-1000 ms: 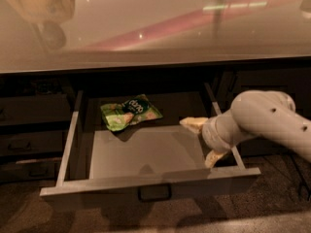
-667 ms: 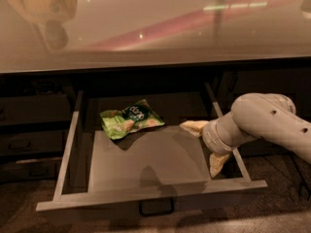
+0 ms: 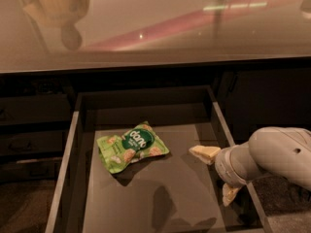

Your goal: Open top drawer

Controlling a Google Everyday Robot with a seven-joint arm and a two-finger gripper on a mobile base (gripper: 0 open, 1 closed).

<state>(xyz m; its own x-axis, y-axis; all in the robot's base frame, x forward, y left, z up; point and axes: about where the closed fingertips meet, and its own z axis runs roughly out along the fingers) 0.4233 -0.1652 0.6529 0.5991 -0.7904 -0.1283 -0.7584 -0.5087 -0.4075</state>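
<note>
- The top drawer (image 3: 66,178) has slid further out from under the worktop (image 3: 146,28) in the last second. Its front and handle, which showed a moment ago, are now past the bottom edge of the view.
- The snack bag (image 3: 132,146) rode along on the tray floor and now sits lower in the view.
- My gripper (image 3: 212,175) has come down and outward with the drawer. It sits just inside the right wall, toward the front.
- My fingers (image 3: 205,153) are spread wide, with nothing visible between them.
- I judge the opening nearly done, as most of the tray is exposed. What remains is to stop pulling before the slides run out and to draw my arm clear.
</note>
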